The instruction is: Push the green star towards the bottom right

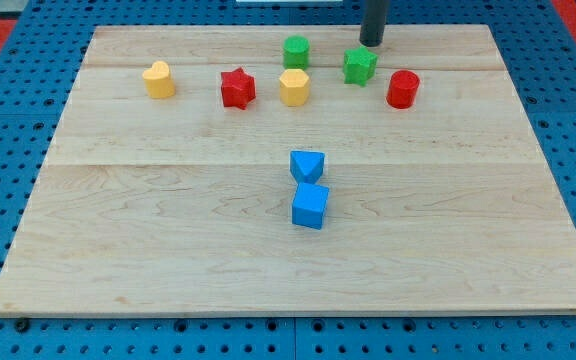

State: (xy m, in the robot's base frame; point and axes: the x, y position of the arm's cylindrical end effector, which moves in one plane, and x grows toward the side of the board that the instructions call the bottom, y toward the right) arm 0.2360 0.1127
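Note:
The green star (pixel 360 65) lies near the top of the wooden board (pixel 168 240), right of centre. My tip (pixel 371 43) stands just above the star in the view, slightly to its right, a small gap from it or barely touching. A red cylinder (pixel 403 88) lies just right and below the star. A yellow hexagon (pixel 294 87) lies left and below the star, and a green cylinder-like block (pixel 296 51) lies to the star's left.
A red star (pixel 237 88) and a yellow heart-like block (pixel 158 80) lie further left in the top row. A blue triangle (pixel 307 165) and a blue cube (pixel 310 206) sit together at the board's centre. Blue pegboard surrounds the board.

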